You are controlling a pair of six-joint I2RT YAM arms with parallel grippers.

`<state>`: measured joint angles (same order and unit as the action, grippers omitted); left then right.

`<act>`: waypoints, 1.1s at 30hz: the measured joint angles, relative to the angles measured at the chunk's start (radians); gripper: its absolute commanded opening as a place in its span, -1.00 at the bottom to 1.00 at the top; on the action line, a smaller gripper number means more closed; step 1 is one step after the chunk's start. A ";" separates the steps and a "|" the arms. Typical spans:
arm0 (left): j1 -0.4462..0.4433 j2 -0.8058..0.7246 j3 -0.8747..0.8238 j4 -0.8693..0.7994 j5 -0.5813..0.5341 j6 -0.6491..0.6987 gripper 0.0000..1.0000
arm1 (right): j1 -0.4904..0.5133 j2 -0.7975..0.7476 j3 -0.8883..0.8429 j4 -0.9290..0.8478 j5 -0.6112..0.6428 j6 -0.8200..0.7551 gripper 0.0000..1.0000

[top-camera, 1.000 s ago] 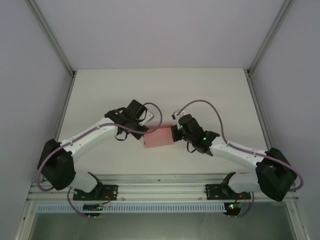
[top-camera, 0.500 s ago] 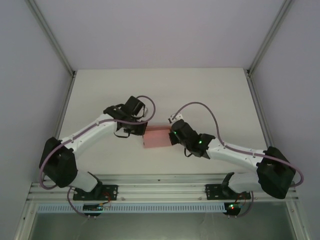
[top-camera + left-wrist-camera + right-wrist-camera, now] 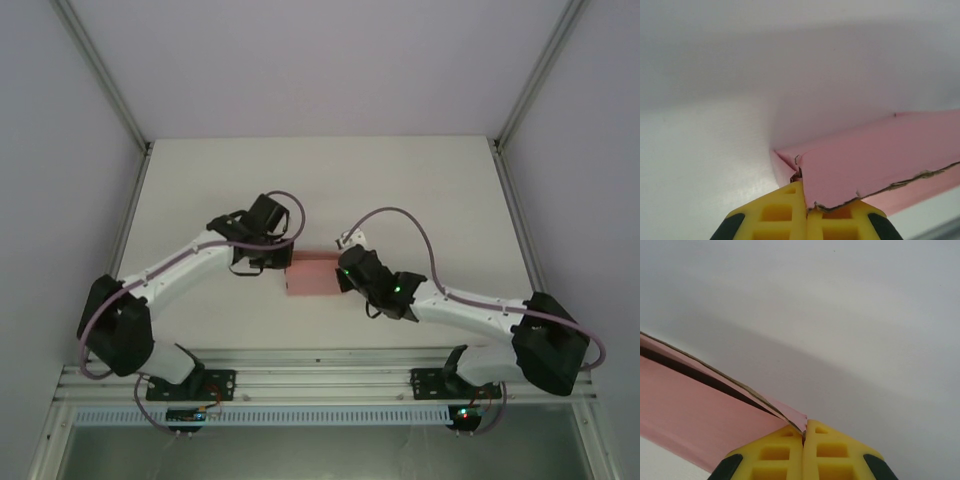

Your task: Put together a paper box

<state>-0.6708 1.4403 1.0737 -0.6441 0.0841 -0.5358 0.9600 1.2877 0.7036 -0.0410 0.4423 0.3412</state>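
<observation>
Pink card in the middle of the white table (image 3: pixel 420 190): the paper box (image 3: pixel 312 277) lies between the two arms, toward the near side. The left gripper (image 3: pixel 287 264) is on its left end and the right gripper (image 3: pixel 343 272) on its right end. On the left wrist view, the yellow left fingers (image 3: pixel 780 220) are pressed tight together, nipping a ragged-edged corner of the card. The right wrist view shows the same: the yellow right fingers (image 3: pixel 840 455) are clamped on a thin corner flap, with a dark gap between two layers of card just beyond.
</observation>
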 measured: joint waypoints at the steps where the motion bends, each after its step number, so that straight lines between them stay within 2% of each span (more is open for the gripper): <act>1: -0.023 -0.025 -0.032 0.034 -0.038 -0.007 -1.00 | 0.001 -0.005 -0.010 0.012 0.001 0.000 -1.00; 5: -0.102 -0.134 -0.169 0.158 -0.138 -0.036 -1.00 | 0.007 -0.026 -0.043 0.050 0.008 -0.001 -1.00; 11: -0.178 -0.301 -0.359 0.313 -0.209 -0.050 -1.00 | 0.023 -0.050 -0.084 0.103 0.005 -0.018 -1.00; 15: -0.195 -0.361 -0.432 0.385 -0.223 -0.045 -1.00 | 0.029 -0.057 -0.097 0.122 0.002 -0.028 -1.00; 18: -0.235 -0.369 -0.453 0.416 -0.289 -0.034 -1.00 | 0.031 -0.061 -0.108 0.140 0.003 -0.036 -1.00; 21: -0.295 -0.332 -0.419 0.378 -0.406 -0.058 -1.00 | 0.036 -0.061 -0.111 0.146 0.013 -0.038 -1.00; 25: -0.382 -0.224 -0.316 0.252 -0.578 -0.199 -1.00 | 0.055 -0.061 -0.111 0.138 0.054 -0.026 -1.00; 33: -0.472 -0.178 -0.282 0.107 -0.781 -0.484 -1.00 | 0.097 -0.060 -0.111 0.137 0.056 0.010 -1.00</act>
<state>-1.1427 1.2625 0.7921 -0.5373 -0.6968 -1.0203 1.0565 1.2274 0.5922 0.0956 0.4984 0.3508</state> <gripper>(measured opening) 0.048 0.057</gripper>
